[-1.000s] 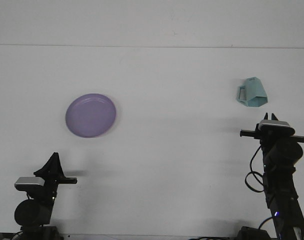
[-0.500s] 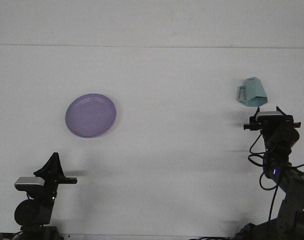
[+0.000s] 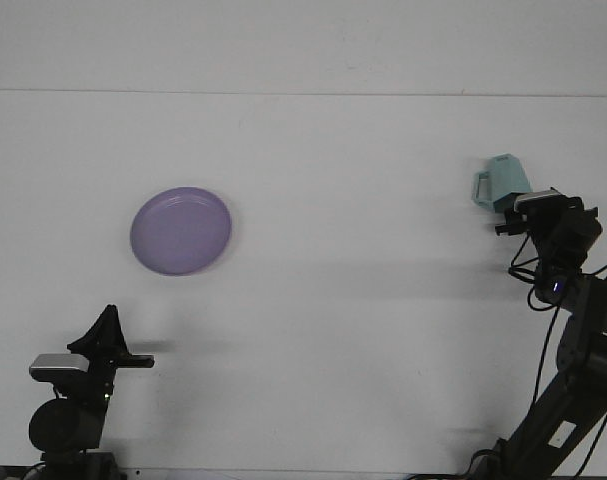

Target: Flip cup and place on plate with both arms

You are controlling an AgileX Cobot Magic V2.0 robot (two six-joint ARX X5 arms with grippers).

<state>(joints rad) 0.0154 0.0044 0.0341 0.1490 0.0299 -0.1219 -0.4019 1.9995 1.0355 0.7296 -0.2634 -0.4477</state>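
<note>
Your right arm has pushed forward since the earlier frames, so the right end effector [image 3: 531, 203] now sits against the near side of the cup [image 3: 500, 183], covering its lower part; before, the cup stood fully in view with the arm short of it. From the front view you cannot tell whether its fingers are spread or closed, as the camera housing hides them. The cup, pale teal with a handle on its left, lies tilted on the white surface [image 3: 363, 300] near the right edge, toward the far side. It appears unmoved.

Your left end effector [image 3: 107, 322] has stayed parked at the near left corner, pointing forward, about level, its fingers pressed together with nothing between them. The purple plate [image 3: 181, 230] rests flat on the left half, well apart from the cup and from both arms.
</note>
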